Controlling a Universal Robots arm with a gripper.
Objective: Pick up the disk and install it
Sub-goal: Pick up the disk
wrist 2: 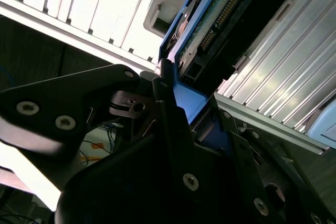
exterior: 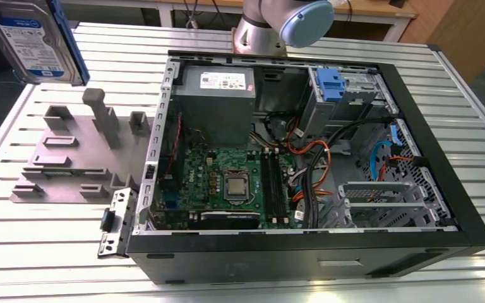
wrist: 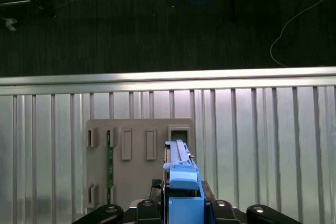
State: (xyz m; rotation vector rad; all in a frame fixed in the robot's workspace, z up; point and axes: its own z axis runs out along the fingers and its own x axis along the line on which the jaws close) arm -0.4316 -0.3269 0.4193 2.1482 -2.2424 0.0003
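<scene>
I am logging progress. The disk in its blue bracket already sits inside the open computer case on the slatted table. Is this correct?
Not inside. The exterior view shows the disk in its blue bracket held in the air above the grey fixture, outside the open computer case on the slatted table.

Cannot see the top of the disk [exterior: 33, 44] in the exterior view, cropped there by the upper and left edges, nor more of the arm [exterior: 268, 31] than a stub and one blue-capped joint under the same edge. In the second wrist view, cannot follow the disk's far end past the picture's border, its near end behind the black body of the gripper [wrist 2: 184, 103], or the line of contact between the two. In the first wrist view, edge-on and cut by the border, label face turned away, part of the grey holder [wrist: 136, 150] hidden behind.
</scene>
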